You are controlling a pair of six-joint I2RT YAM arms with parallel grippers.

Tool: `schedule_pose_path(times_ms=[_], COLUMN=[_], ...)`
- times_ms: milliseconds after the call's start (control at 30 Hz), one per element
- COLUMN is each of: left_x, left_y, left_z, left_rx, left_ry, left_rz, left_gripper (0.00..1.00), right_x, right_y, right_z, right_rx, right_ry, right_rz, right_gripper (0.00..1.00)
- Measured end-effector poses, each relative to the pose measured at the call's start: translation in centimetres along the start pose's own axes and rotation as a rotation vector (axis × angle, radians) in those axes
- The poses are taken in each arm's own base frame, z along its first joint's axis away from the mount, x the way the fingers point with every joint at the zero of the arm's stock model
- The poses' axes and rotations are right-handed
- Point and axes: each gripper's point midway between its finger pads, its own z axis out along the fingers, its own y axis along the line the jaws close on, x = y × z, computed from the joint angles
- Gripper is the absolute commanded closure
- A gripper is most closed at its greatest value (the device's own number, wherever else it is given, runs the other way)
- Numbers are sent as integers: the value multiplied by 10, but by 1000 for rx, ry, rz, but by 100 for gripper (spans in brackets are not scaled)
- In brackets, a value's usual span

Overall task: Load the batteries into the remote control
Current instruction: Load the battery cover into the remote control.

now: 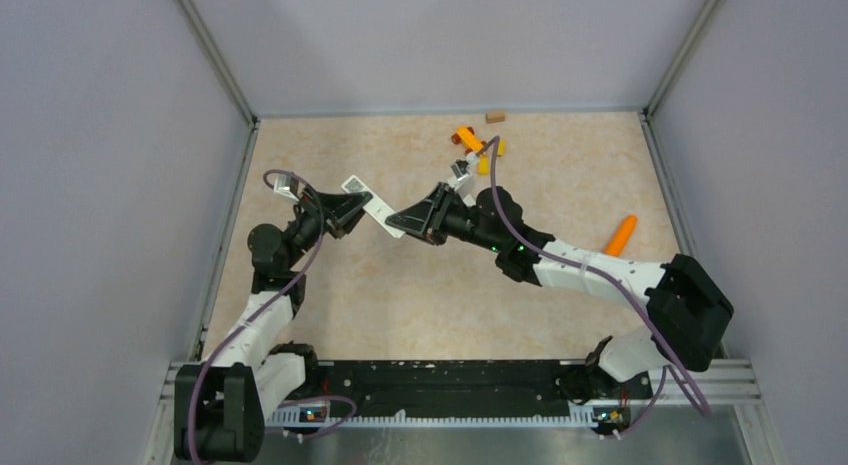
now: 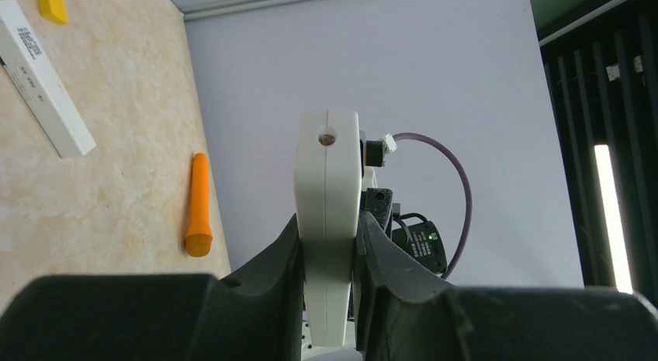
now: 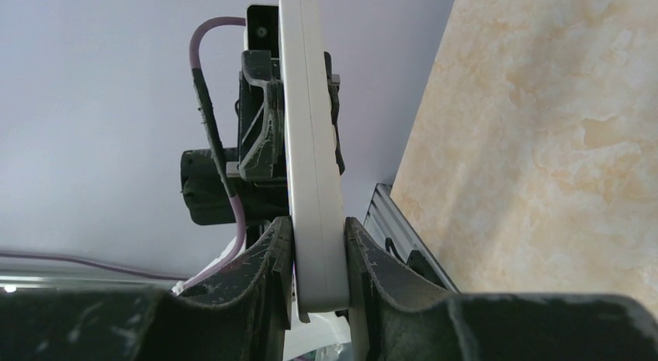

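- My left gripper [image 2: 330,237] is closed tight on the long, slim white plastic remote control [image 2: 327,190]. One black finger presses each broad side, and the remote's end sticks out past the fingertips.
- That end shows a seam down its middle and one small round hole near the tip. I can read no brand or lettering on it.
- My right gripper [image 3: 318,241] is clamped on the other end of the same remote, a finger flat against each side. From that wrist I see the remote edge-on, with the left gripper on its far end.
- From above, the remote hangs slanted between my two grippers, over the left half of the beige marbled table [image 1: 400,295].
- A long flat white bar [image 2: 43,85] lies on the table, well apart from the remote. It carries short rows of small dark print, too small to read.
- An orange cylinder [image 1: 620,235] lies near the table's right edge.
- A few yellow and orange blocks [image 1: 470,140] sit near the back wall, with a small tan wooden block [image 1: 495,116] just behind them.
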Motion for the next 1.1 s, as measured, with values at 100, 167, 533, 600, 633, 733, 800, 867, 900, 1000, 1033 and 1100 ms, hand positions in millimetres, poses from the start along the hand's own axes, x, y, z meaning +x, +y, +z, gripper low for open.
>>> schedule_pose_path(times_ms=[100,167,533,600,633,733,800,867,900,1000,1033,1100], left_x=[-4,-7,-11,-12,-12,-12,-12,-11,-9,0,5,20], left_y=[-2,-5,-7,-4,-2,3,4,2,1,-5,-7,-11], left_z=[0,0,-2,-1,-1,0,2,4,5,9,10,10], left_rx=[6,13,10,-3,-9,-27,-43,-62,-68,-74,-69,-53], left_ry=[-25,-46,-92,-102,-103,-104,-98,-88,-79,-24,2,83], left_rz=[11,23,71,74,76,87,109,145,164,229,257,303], left_gripper=[100,100,100,100,100,100,100,100,100,100,100,100], right_x=[-1,-2,-2,-2,-2,-2,-2,-3,-3,-2,-2,1], right_y=[1,2,3,0,-2,-5,-7,-9,-9,-9,-8,-9], right_z=[7,10,19,20,20,21,21,19,18,10,6,-1], right_rx=[-4,-13,-37,-35,-34,-28,-22,-22,-27,-39,-43,-49], right_ry=[14,26,77,84,88,94,93,85,82,72,69,70], right_rz=[-3,-8,14,27,32,41,41,37,32,6,-9,-51], right_gripper=[78,78,76,73,72,71,70,69,67,57,49,39])
